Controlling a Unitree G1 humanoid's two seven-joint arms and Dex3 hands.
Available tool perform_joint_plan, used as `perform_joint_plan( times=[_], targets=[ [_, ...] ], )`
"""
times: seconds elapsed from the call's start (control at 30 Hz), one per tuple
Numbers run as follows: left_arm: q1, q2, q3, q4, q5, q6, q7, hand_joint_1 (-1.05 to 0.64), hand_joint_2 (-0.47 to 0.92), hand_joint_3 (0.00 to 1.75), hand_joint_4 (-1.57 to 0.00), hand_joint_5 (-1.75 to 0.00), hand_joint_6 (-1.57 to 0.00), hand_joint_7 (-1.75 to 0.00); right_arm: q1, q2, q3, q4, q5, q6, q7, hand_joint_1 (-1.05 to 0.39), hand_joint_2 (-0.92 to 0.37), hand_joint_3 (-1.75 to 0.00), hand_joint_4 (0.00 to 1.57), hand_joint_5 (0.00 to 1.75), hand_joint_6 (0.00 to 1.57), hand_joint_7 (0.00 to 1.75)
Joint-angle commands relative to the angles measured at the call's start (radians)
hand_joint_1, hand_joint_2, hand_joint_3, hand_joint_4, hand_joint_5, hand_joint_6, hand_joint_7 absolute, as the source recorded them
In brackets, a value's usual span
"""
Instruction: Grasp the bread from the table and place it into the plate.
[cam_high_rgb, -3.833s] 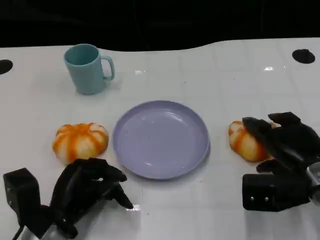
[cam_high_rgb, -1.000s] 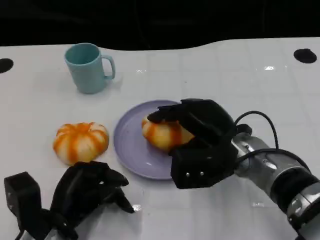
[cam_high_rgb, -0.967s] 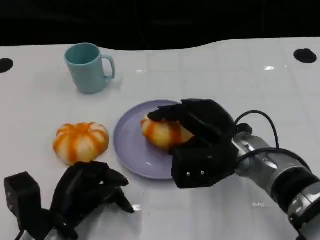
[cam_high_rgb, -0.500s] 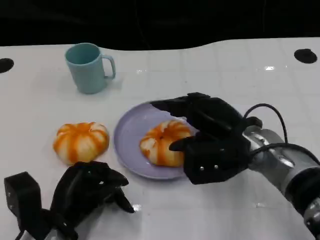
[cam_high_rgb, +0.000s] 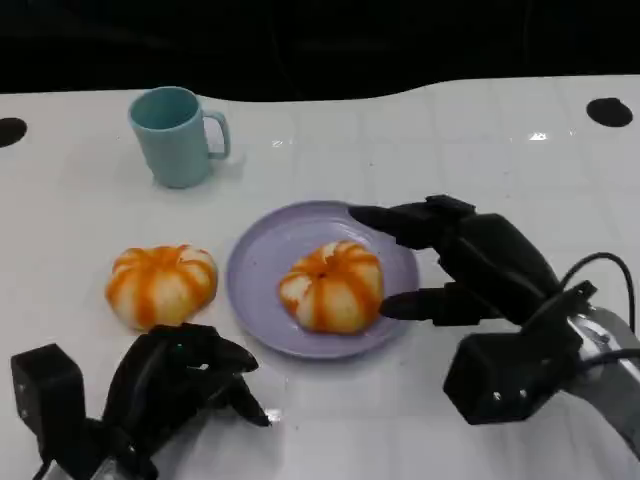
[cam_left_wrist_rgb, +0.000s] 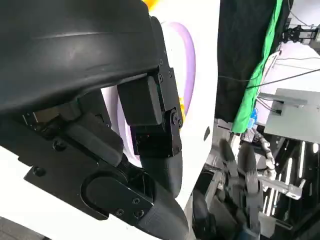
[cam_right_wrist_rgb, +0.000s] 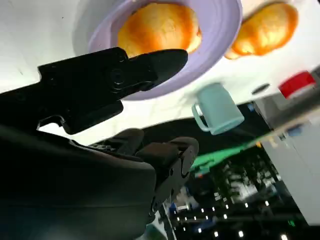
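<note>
Since the earlier frames, one bread (cam_high_rgb: 332, 285) has gone from the table at the plate's 3 o'clock into the plate (cam_high_rgb: 262, 258), and the right hand (cam_high_rgb: 465, 268), fingers spread and holding nothing, has drawn back to 3 o'clock just beside it. That part looks done; a second bread (cam_high_rgb: 160, 283) lies on the table at the plate's 9 o'clock, near the left hand (cam_high_rgb: 175, 385), which rests loosely curled around nothing. A glossy white table (cam_high_rgb: 480, 150) with a teal mug (cam_high_rgb: 177, 135) at 11 o'clock meets a dark backdrop.

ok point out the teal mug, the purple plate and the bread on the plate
teal plastic mug (cam_high_rgb: 172, 135), head view, side wall
round purple plate (cam_high_rgb: 255, 268), head view, bare left rim
orange-striped bread bun (cam_high_rgb: 332, 285), head view, top centre
</note>
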Motion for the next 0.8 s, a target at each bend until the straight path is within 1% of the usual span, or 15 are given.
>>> perform_joint_plan(
  times=[0.03,0.07,0.13,0.17,0.2,0.23,0.3,0.37,0.43,0.53,0.6,0.7,0.8],
  targets=[
    [-0.007,0.010,0.004,0.013,0.006,-0.012,0.007,-1.05,0.74,0.00,-1.57,-0.60,-1.57,-0.19,0.077,-0.040,-0.042,-0.050,0.014,-0.062,-0.056,-0.26,-0.90,-0.01,0.52,0.86,0.71,0.17],
    [-0.009,0.010,0.004,0.014,0.006,-0.013,0.007,-1.05,0.74,0.00,-1.57,-0.60,-1.57,-0.19,0.088,-0.043,-0.050,-0.057,0.013,-0.076,-0.069,-0.23,-0.90,-0.01,0.55,0.93,0.75,0.19],
    [-0.011,0.009,0.004,0.018,0.007,-0.018,0.008,-1.05,0.74,0.00,-1.57,-0.60,-1.57,-0.19,0.119,-0.055,-0.066,-0.080,0.016,-0.093,-0.079,-0.18,-0.90,-0.01,0.65,1.11,0.86,0.27],
    [-0.011,0.008,0.004,0.019,0.006,-0.017,0.007,-1.05,0.74,0.00,-1.57,-0.60,-1.57,-0.19,0.134,-0.062,-0.075,-0.090,0.018,-0.102,-0.082,-0.17,-0.90,-0.02,0.68,1.20,0.88,0.35],
    [-0.011,0.007,0.005,0.017,0.004,-0.014,0.007,-1.05,0.74,0.00,-1.57,-0.60,-1.57,-0.19,0.147,-0.068,-0.083,-0.099,0.020,-0.108,-0.083,-0.15,-0.90,-0.04,0.74,1.27,0.88,0.50],
    [-0.011,0.007,0.005,0.017,0.002,-0.012,0.005,-1.05,0.74,0.00,-1.57,-0.60,-1.57,-0.19,0.160,-0.075,-0.089,-0.109,0.020,-0.113,-0.082,-0.14,-0.90,-0.06,0.78,1.30,0.87,0.60],
    [-0.012,0.007,0.005,0.018,0.003,-0.017,0.002,-1.05,0.74,0.00,-1.57,-0.60,-1.57,-0.19,0.185,-0.092,-0.099,-0.133,0.017,-0.119,-0.073,-0.13,-0.88,-0.14,0.84,1.34,0.87,0.74],
    [-0.011,0.007,0.003,0.017,0.006,-0.020,0.004,-1.05,0.74,0.00,-1.57,-0.60,-1.57,-0.19,0.210,-0.108,-0.107,-0.156,0.011,-0.129,-0.071,-0.12,-0.63,-0.64,0.88,1.43,0.91,0.81],
    [-0.010,0.007,0.001,0.015,0.009,-0.022,0.007,-1.05,0.74,0.00,-1.57,-0.59,-1.57,-0.19,0.236,-0.120,-0.114,-0.170,0.012,-0.152,-0.076,-0.11,-0.50,-0.90,0.90,1.54,0.96,0.82],
    [-0.009,0.007,0.000,0.013,0.009,-0.026,0.006,-1.05,0.75,0.00,-1.57,-0.59,-1.57,-0.20,0.277,-0.135,-0.124,-0.203,0.024,-0.168,-0.064,-0.09,-0.46,-1.02,0.90,1.63,0.99,0.84],
    [-0.008,0.007,-0.002,0.012,0.011,-0.028,0.007,-1.05,0.75,0.00,-1.57,-0.59,-1.57,-0.20,0.302,-0.139,-0.131,-0.228,0.032,-0.165,-0.048,-0.11,-0.43,-1.07,0.90,1.61,0.99,0.88],
    [-0.008,0.006,0.000,0.010,0.004,-0.024,0.000,-1.05,0.75,0.00,-1.57,-0.59,-1.57,-0.19,0.349,-0.145,-0.143,-0.261,0.035,-0.176,-0.040,-0.12,-0.40,-1.08,0.91,1.56,0.97,0.90],
    [-0.008,0.007,0.002,0.006,-0.005,-0.016,-0.009,-1.05,0.74,0.00,-1.57,-0.58,-1.57,-0.18,0.383,-0.147,-0.150,-0.280,0.037,-0.170,-0.029,-0.14,-0.39,-1.07,0.91,1.56,0.94,0.92]
  ],
)
